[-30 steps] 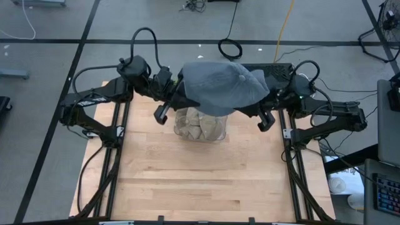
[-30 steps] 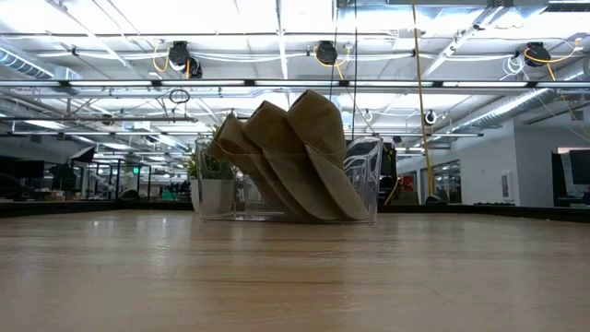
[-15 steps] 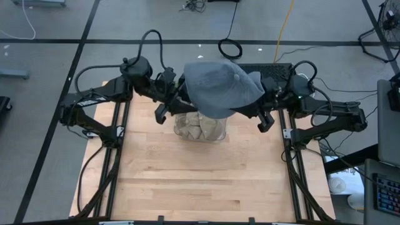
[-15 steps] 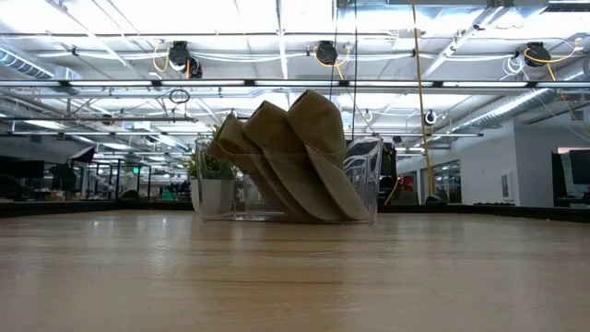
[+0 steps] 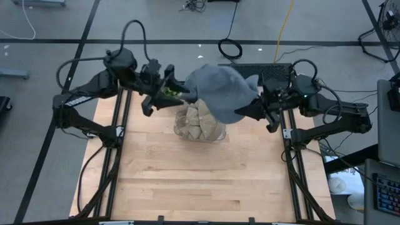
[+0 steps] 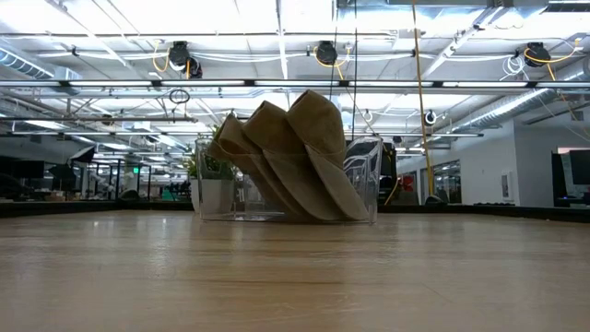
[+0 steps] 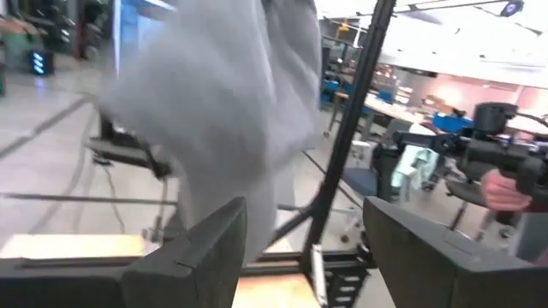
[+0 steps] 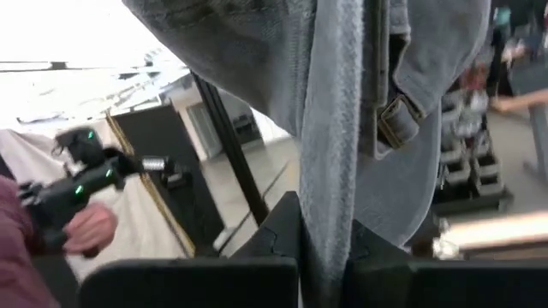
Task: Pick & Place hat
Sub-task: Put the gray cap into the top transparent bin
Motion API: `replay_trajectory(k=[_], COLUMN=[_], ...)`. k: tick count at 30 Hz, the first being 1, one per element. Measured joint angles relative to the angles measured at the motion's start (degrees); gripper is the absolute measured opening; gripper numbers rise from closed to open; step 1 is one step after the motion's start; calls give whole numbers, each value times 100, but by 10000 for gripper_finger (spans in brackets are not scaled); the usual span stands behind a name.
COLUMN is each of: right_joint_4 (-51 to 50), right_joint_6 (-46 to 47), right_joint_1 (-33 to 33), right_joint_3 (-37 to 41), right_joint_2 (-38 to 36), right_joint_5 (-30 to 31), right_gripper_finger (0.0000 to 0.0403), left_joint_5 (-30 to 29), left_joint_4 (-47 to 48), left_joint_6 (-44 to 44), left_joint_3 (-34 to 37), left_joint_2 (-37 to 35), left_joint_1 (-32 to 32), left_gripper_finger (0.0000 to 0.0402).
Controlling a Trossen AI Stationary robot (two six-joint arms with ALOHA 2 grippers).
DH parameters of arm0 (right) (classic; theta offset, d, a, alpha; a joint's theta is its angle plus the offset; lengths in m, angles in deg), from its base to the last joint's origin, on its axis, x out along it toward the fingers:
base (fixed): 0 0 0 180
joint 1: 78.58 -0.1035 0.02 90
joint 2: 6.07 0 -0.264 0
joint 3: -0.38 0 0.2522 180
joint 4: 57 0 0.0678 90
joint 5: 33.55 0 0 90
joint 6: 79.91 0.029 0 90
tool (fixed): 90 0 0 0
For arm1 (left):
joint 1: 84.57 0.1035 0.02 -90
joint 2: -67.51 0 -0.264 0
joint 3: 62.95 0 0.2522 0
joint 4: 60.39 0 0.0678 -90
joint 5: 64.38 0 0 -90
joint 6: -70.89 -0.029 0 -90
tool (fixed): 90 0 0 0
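Right tool (image 5: 245, 111) alone pinches the grey hat (image 5: 220, 94) at upper centre of frame; left tool (image 5: 177, 94) is spread. One-sided hold may let it swing or slip onto the bin (image 5: 200, 124).

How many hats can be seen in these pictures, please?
4 at least: one grey hat hanging from the right gripper above the clear bin, and about three tan hats inside it; more may be hidden.

Both arms reach inward over the table's far edge, around 12 o'clock. The left gripper (image 5: 167, 94), at 11 o'clock, has its fingers (image 7: 201, 248) spread apart. The right gripper (image 5: 250, 107), at 1 o'clock, is clamped tight on cloth.
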Motion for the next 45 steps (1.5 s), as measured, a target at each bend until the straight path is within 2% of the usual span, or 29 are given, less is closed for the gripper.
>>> replay_trajectory(k=[4,14,21,27,33,39,45], right_joint_4=[-391,-560,-594,-600,-586,-560,-555], right_joint_6=[213,750,1109,1195,1098,999,984], right_joint_1=[0,1,38,44,73,171,303], right_joint_3=[0,0,0,0,-2,-2,0], right_joint_2=[8,219,301,387,669,863,978], right_joint_5=[-61,-1092,-1470,-1551,-1826,-1854,-2127], right_gripper_finger=[0,0,0,0,0,0,0], left_joint_5=[-163,-363,-476,-425,-29,89,208], left_joint_4=[23,10,9,9,11,-14,51], left_joint_6=[-225,-856,-1868,-1623,-1235,-956,-800], left_joint_3=[4,4,4,4,4,-2,-3], left_joint_2=[-155,-293,-291,-288,-163,-84,17], left_joint_1=[200,577,562,562,503,398,221], left_gripper_finger=[236,198,180,168,159,169,179])
